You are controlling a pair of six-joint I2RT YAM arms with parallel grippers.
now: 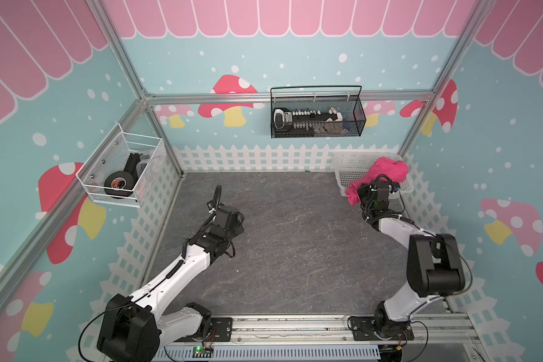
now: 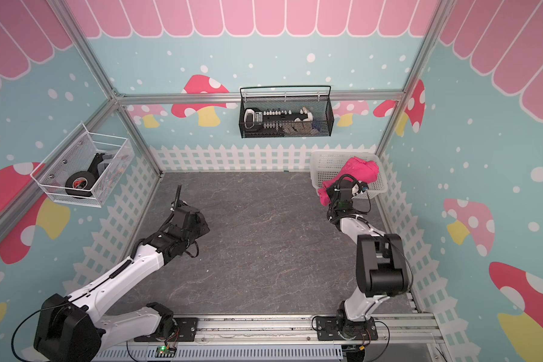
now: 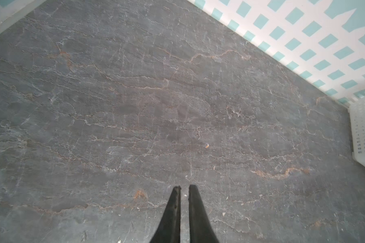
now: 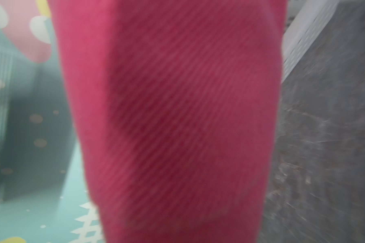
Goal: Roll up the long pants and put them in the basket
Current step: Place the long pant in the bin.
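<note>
The long pants (image 1: 389, 170) are a bunched hot-pink cloth lying partly in the white basket (image 1: 351, 160) at the table's back right corner, with a fold hanging over the basket's front left rim. In both top views my right gripper (image 1: 369, 191) sits right against that fold (image 2: 325, 192). Pink cloth (image 4: 177, 115) fills the right wrist view and hides the jaws, so I cannot tell if they grip it. My left gripper (image 3: 184, 187) hovers over bare table at the left, its fingers nearly together with nothing between them (image 1: 237, 224).
The grey stone-look tabletop (image 1: 279, 244) spreads between the arms. A black wire basket (image 1: 317, 116) hangs on the back wall and a white wire basket with a tape roll (image 1: 119, 175) on the left wall. A metal rail (image 1: 295, 329) runs along the front.
</note>
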